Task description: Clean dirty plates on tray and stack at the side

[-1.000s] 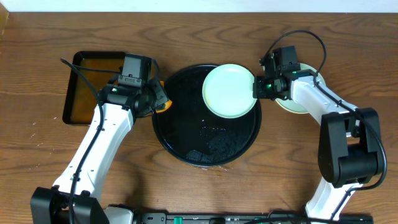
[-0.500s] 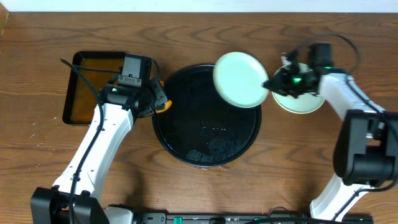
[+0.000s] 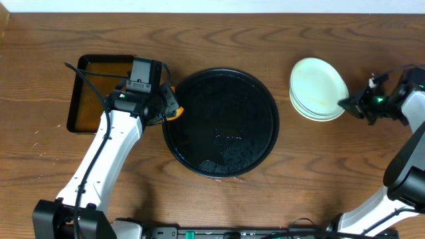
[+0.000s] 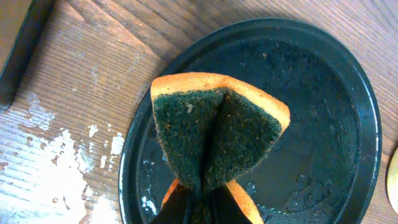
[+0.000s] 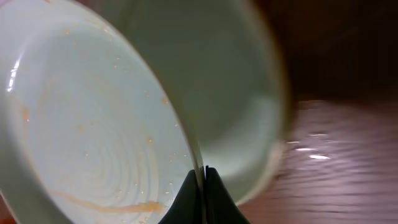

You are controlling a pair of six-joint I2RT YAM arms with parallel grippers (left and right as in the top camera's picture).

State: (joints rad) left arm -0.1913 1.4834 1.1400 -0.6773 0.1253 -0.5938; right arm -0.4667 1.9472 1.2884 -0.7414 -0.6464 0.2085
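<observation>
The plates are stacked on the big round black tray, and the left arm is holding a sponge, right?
Not quite. The plates are stacked on the table beside the tray, not on it, as the overhead view shows. The left gripper does hold the sponge.

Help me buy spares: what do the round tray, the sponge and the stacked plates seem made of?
The round tray looks like glossy black plastic or lacquer, showing wet reflections. The sponge is soft orange foam with a dark green fibrous scouring face; it folds easily. The plates are smooth, shiny and pale: ceramic or melamine, and the highlights don't settle which.
</observation>
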